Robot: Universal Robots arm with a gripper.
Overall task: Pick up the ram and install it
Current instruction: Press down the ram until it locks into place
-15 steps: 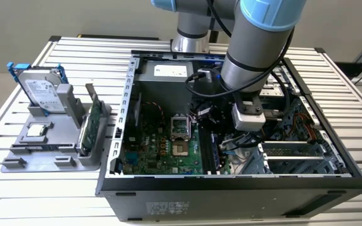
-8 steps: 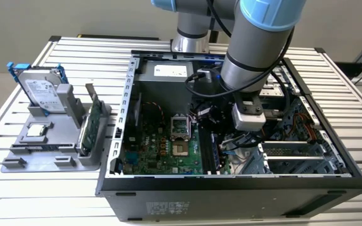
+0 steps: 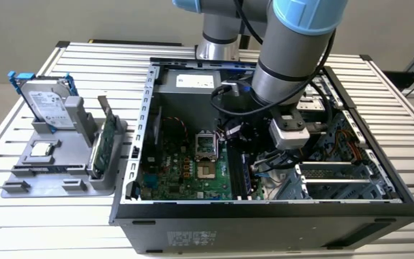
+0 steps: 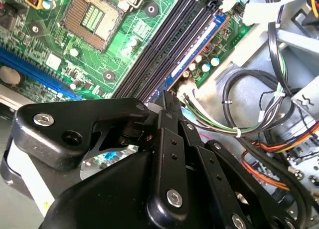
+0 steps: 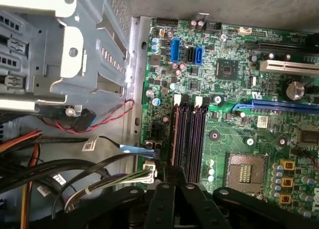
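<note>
The ram [image 4: 199,52] (a slim stick, bluish along its side) stands on edge in the outermost memory slot [image 4: 185,53].

One computer case [image 3: 264,210]; one motherboard [image 3: 185,172]; one hard drive [image 3: 47,102]; four memory slots [image 5: 188,136]; one CPU socket [image 5: 242,173]

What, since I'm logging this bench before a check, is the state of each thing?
Black computer case: open, side panel off.
Square metal processor socket: empty, contacts exposed.
Silver hard drive with blue rails: upright in the grey holder.
Green expansion card: on edge in the holder.
Black gripper: fingers shut, over the black memory slots.
</note>
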